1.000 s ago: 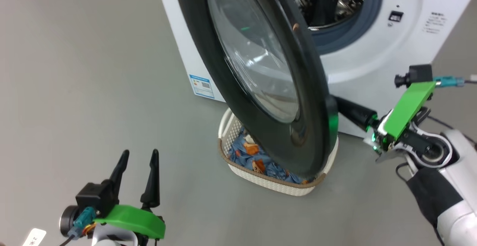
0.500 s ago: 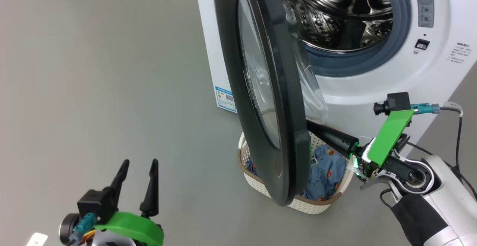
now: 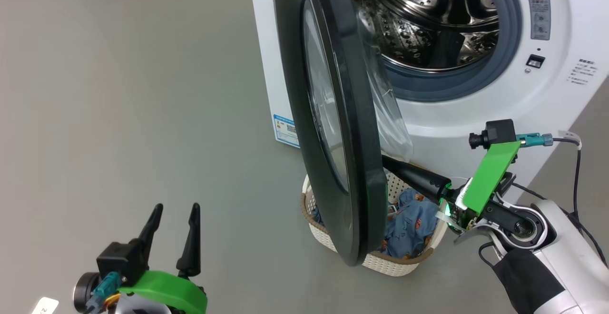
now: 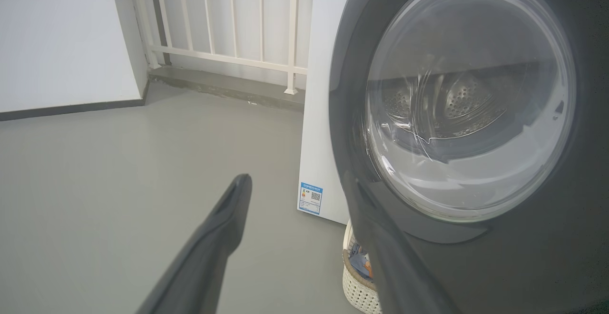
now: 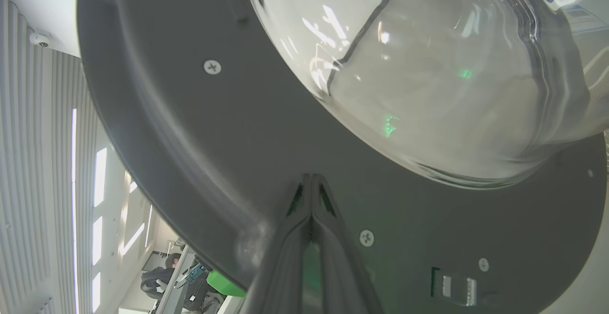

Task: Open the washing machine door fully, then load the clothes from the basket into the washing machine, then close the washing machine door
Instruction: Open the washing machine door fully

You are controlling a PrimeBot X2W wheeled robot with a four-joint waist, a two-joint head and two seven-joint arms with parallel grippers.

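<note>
The washing machine [image 3: 480, 114] stands at the upper right with its steel drum [image 3: 418, 14] exposed. The washing machine door [image 3: 292, 66] is swung out and shows almost edge-on in the head view. My right gripper [image 3: 387, 161] is shut, its tips pressed against the door's inner rim [image 5: 190, 138] just below the glass bowl [image 5: 428, 66]. The basket [image 3: 390, 262] sits on the floor under the door, with blue printed clothes [image 3: 409, 223] in it. My left gripper [image 3: 175, 208] hangs open at the lower left, apart from everything, facing the door's outer glass [image 4: 471, 100].
Grey floor spreads to the left of the machine. A blue label sticker [image 4: 310, 199] marks the machine's front panel. A white railing [image 4: 228, 24] and a wall lie behind. A seated person [image 5: 162, 273] shows far off past the door's edge.
The door has swung much further open with my shut right gripper against its inner side. The head view has shifted too. The left gripper has stayed open and moved a little.
</note>
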